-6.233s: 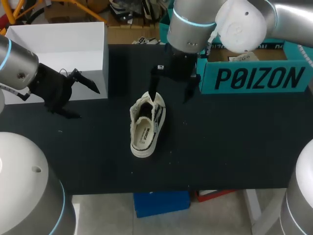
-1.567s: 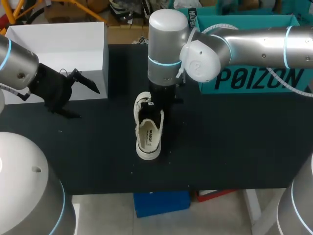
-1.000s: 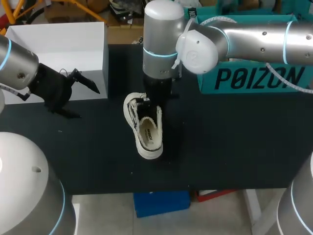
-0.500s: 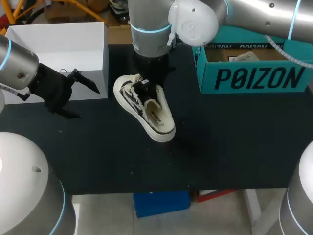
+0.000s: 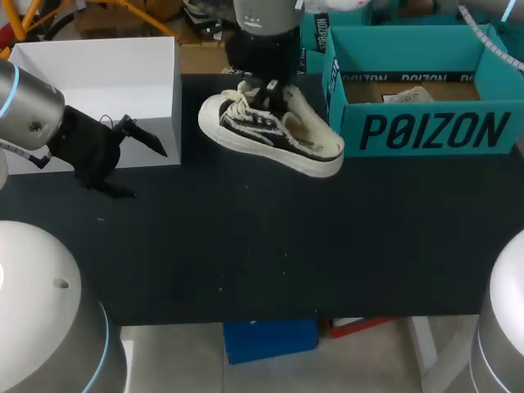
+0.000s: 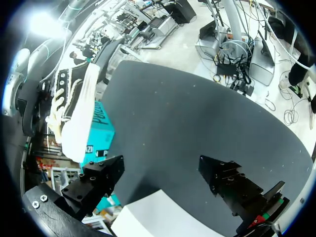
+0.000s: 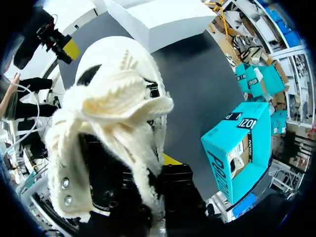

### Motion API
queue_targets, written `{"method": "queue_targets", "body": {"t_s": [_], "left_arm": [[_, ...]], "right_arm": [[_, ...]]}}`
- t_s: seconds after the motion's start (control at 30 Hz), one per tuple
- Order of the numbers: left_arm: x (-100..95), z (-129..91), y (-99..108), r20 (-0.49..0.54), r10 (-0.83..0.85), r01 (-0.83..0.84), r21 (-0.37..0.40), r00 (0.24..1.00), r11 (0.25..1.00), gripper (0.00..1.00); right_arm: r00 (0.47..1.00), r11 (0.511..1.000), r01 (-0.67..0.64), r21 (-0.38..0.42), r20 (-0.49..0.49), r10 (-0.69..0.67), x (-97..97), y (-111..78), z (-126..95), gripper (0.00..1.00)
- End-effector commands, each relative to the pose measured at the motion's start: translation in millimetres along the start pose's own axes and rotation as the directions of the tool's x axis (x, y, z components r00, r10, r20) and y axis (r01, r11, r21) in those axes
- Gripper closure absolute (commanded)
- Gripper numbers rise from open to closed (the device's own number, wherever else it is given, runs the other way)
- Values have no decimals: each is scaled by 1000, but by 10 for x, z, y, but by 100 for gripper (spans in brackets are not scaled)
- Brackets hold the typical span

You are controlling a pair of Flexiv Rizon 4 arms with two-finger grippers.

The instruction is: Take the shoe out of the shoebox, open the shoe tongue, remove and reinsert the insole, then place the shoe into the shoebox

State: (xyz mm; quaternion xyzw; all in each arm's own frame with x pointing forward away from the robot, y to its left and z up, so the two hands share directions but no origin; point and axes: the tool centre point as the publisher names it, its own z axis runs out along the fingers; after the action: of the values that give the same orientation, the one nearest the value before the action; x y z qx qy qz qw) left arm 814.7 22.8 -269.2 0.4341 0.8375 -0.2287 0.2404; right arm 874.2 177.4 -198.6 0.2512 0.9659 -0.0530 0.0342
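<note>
A cream and black canvas shoe (image 5: 274,135) hangs over the back of the table, toe to the left, heel close to the teal shoebox (image 5: 426,131). My right gripper (image 5: 270,92) comes down from above and is shut on the shoe's tongue and laces. The right wrist view is mostly filled by the shoe (image 7: 111,143), with the gripper (image 7: 170,173) clamped at its upper and the shoebox (image 7: 242,148) beyond. My left gripper (image 5: 123,155) stays at the left, open and holding nothing. From the left wrist, the lifted shoe (image 6: 79,113) shows large at the left edge, off to the side of the open gripper (image 6: 165,180).
A white box (image 5: 98,78) stands at the back left, right behind the left gripper; its corner (image 6: 158,217) shows under the left wrist. The teal shoebox holds some paper (image 5: 405,96). Dark tabletop (image 5: 270,237) spreads across the middle and front.
The right arm has lifted the shoe off the table and carried it back and to the right, turning it so its heel nears the teal shoebox. The left arm has not moved.
</note>
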Motion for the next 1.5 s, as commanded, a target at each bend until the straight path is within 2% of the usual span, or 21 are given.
{"method": "queue_targets", "body": {"t_s": [0.03, 0.17, 0.33, 1.13, 1.33, 1.5], "left_arm": [[7, -7, -6, -1, 2, -2, -2, 1000, 1000, 0], [7, -7, -6, -1, 2, -2, -2, 1000, 1000, 0], [7, -7, -6, -1, 2, -2, -2, 1000, 1000, 0], [7, -7, -6, -1, 2, -2, -2, 1000, 1000, 0], [7, -7, -6, -1, 2, -2, -2, 1000, 1000, 0], [7, -7, -6, -1, 2, -2, -2, 1000, 1000, 0]], "right_arm": [[995, 995, 96, 16, 27, -96, -232, -49, -213, 100], [983, 984, 170, 48, 65, -173, -451, -124, -181, 100], [978, 980, 176, 97, 99, -186, -722, -201, -88, 100], [978, 980, 176, 97, 99, -186, -722, -201, -88, 100], [937, 951, 302, 64, 164, -308, -1158, -400, -96, 100], [898, 918, 393, 62, 192, -397, -1446, -495, -28, 100]]}}
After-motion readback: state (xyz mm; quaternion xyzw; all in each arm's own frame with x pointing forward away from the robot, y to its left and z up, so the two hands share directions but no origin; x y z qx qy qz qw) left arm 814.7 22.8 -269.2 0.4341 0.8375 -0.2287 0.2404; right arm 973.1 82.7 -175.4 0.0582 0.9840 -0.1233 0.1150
